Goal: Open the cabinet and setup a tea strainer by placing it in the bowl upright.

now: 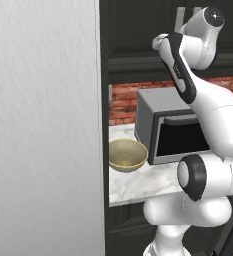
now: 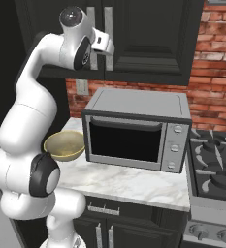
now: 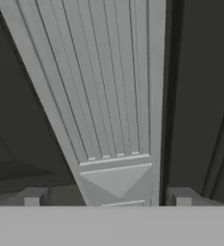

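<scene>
Hand view: my fingers (image 3: pixel 34 197) stand spread, one on each side of the silver handle (image 3: pixel 114 120) of the cabinet (image 2: pixel 148 38), gripper (image 3: pixel 108 198) right up at it, nothing squeezed yet. Doors look shut from the right base view, so the tea strainer is presumably behind them. The bowl (image 2: pixel 64 144) waits on the counter (image 2: pixel 129 181), just beside the microwave (image 2: pixel 136 128). I'd center the bar, clamp firmly, then pull along the door's arc, not straight back, or I may slip off.

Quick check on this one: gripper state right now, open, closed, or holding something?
Gripper: open, jaws set either side of the cabinet door's silver bar handle, not clamped on it; holding nothing.
</scene>
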Available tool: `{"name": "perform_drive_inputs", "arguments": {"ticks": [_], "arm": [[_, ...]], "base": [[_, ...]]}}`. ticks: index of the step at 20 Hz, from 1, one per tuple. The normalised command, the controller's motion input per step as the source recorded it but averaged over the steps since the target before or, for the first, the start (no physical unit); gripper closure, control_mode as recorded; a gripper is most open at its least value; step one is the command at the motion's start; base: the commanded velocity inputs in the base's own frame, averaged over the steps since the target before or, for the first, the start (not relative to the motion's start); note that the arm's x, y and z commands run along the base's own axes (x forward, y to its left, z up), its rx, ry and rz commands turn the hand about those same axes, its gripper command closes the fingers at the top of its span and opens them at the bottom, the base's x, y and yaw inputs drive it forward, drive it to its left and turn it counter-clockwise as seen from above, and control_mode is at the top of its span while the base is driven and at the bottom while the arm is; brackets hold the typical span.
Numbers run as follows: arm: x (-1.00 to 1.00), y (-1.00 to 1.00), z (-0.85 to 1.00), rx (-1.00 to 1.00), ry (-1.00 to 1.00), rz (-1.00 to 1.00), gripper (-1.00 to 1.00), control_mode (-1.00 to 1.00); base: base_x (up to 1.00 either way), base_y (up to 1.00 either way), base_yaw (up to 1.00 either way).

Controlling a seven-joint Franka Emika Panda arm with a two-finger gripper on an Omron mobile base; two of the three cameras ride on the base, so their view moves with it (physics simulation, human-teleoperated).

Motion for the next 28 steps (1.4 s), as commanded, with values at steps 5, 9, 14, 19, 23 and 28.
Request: {"name": "perform_drive_inputs", "arguments": {"ticks": [5,9,14,19,23,28], "arm": [[0.02,0.0,0.0,0.0,-0.03,0.0,1.0,-1.0],[0.03,0.0,0.0,0.0,-0.03,0.0,1.0,-1.0],[0.03,0.0,0.0,0.0,0.0,0.0,1.0,-1.0],[-0.02,0.01,0.02,0.0,0.0,0.0,1.0,-1.0],[-0.38,0.14,0.19,-0.04,0.0,-0.04,1.0,-1.0],[-0.7,0.09,0.37,-0.05,0.0,-0.16,1.0,-1.0]], "base": [[0.0,0.0,0.0],[0.0,0.0,0.0],[0.0,0.0,0.0],[0.0,0.0,0.0],[0.0,0.0,0.0],[0.0,0.0,0.0]]}}
